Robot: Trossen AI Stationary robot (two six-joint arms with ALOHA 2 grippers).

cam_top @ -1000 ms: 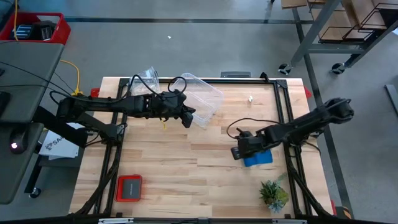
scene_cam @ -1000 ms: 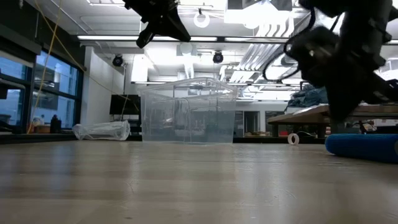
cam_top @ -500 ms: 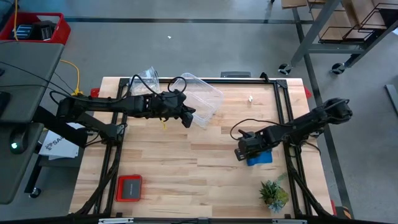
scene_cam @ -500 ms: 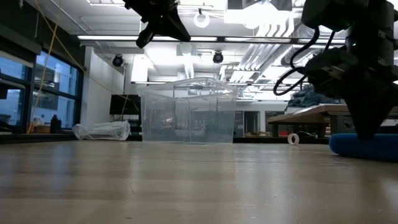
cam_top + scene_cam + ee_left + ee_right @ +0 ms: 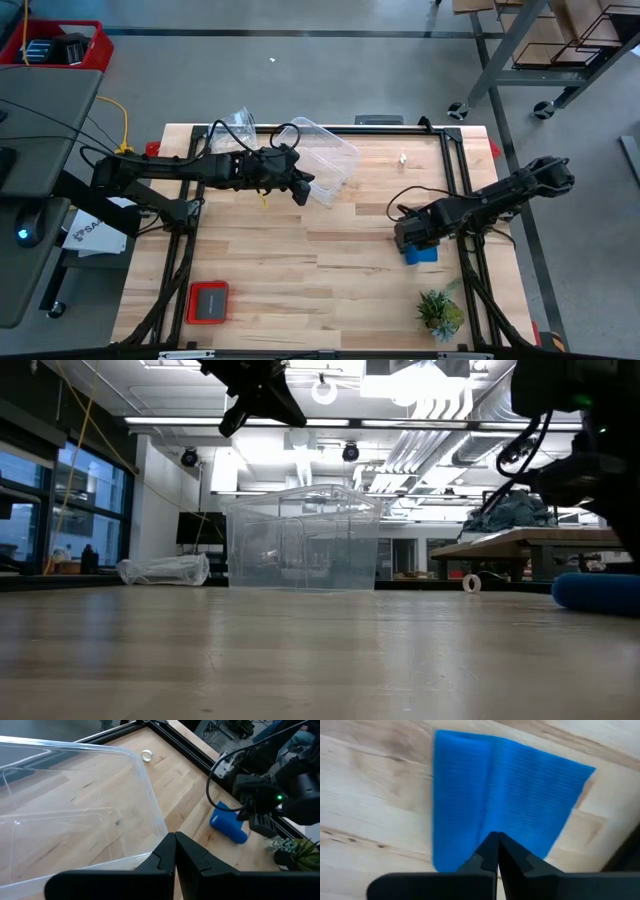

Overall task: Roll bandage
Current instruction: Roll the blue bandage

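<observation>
The bandage (image 5: 423,254) is a bright blue, partly rolled wad lying on the wooden table at the right; it also shows in the low view (image 5: 598,592) and the left wrist view (image 5: 227,823). My right gripper (image 5: 415,243) stands over it, shut and pointing straight down, with its tips (image 5: 495,839) above the blue cloth (image 5: 510,790). My left gripper (image 5: 303,190) hangs shut in the air by the near corner of a clear plastic tub (image 5: 325,160), touching nothing. My right gripper comes at the bandage from above with shut fingers, over a crease (image 5: 491,815) that runs across the blue cloth's upper side. The fingertips hide the spot beneath them, so I cannot tell whether they press on it. The bandage lies on the table.
A crumpled clear plastic piece (image 5: 238,125) lies by the tub at the far left. A small white ring (image 5: 402,158) sits near the far edge. A potted plant (image 5: 438,312) stands at the near right and a red-rimmed flat box (image 5: 208,302) at the near left.
My right gripper has gone toward the table's right edge and tipped until it points straight down. The bandage has shifted a little toward the right edge with it. My left arm has kept still.
</observation>
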